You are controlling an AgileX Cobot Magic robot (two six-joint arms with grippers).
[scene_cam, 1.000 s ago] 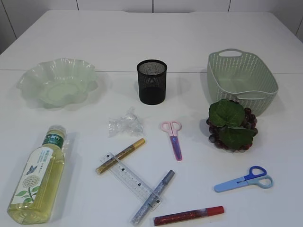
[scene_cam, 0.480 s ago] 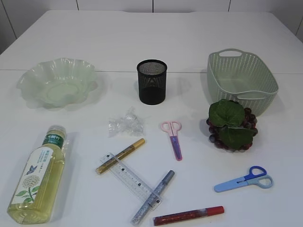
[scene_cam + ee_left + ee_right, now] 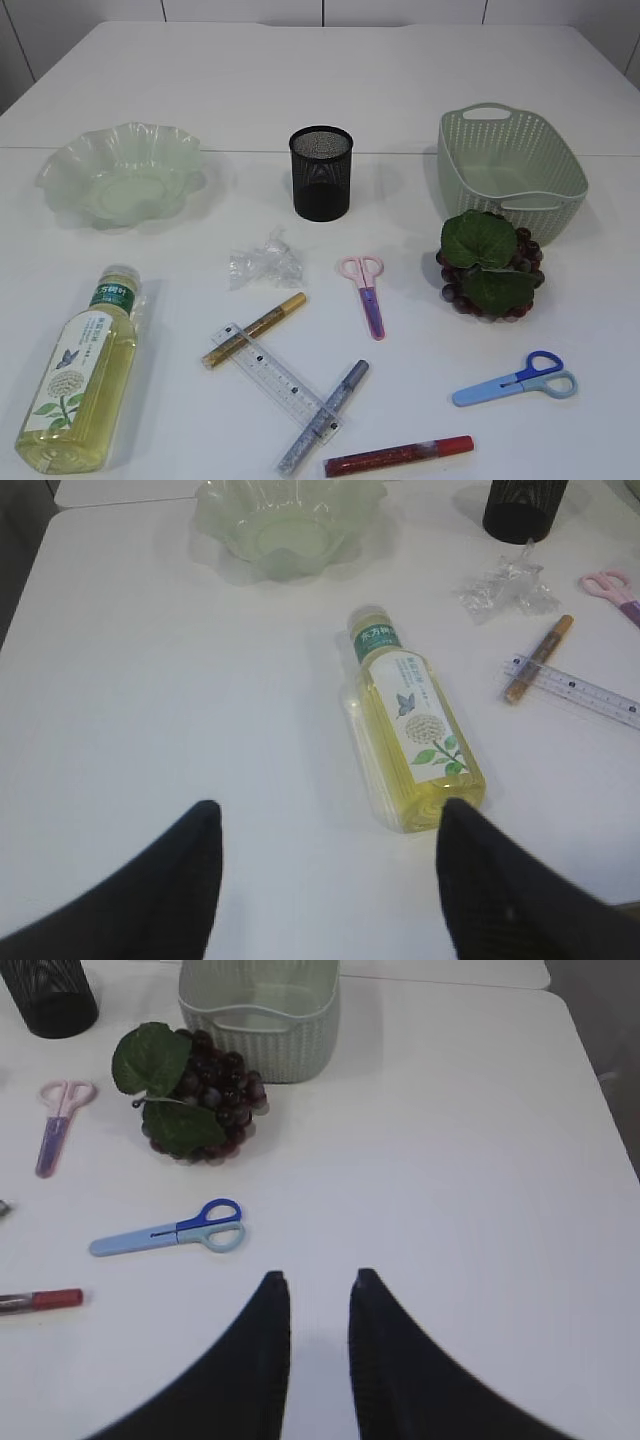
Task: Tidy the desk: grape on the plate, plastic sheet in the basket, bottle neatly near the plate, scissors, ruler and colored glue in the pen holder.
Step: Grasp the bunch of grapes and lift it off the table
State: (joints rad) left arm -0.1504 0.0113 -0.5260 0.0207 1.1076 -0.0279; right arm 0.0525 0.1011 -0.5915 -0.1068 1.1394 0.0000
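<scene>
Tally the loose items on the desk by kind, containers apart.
Glue pens: 3 (gold, silver, red)
Scissors: 2 (pink, blue)
Ruler: 1
Bottle: 1
Grape bunch: 1
Plastic sheet: 1
Containers: 3 (plate, pen holder, basket)
Total: 12

A white worktop (image 3: 420, 90) is stretching across the whole scene, its matte surface catching soft, even light. A thin seam (image 3: 250, 151) is running across it from side to side in the exterior view, dividing the near panel from the far one. Behind the far edge, a pale wall (image 3: 320, 10) is showing narrow vertical joints between its panels. In the right wrist view, a strip of grey floor (image 3: 610, 1020) is showing beyond the worktop's edge.
</scene>
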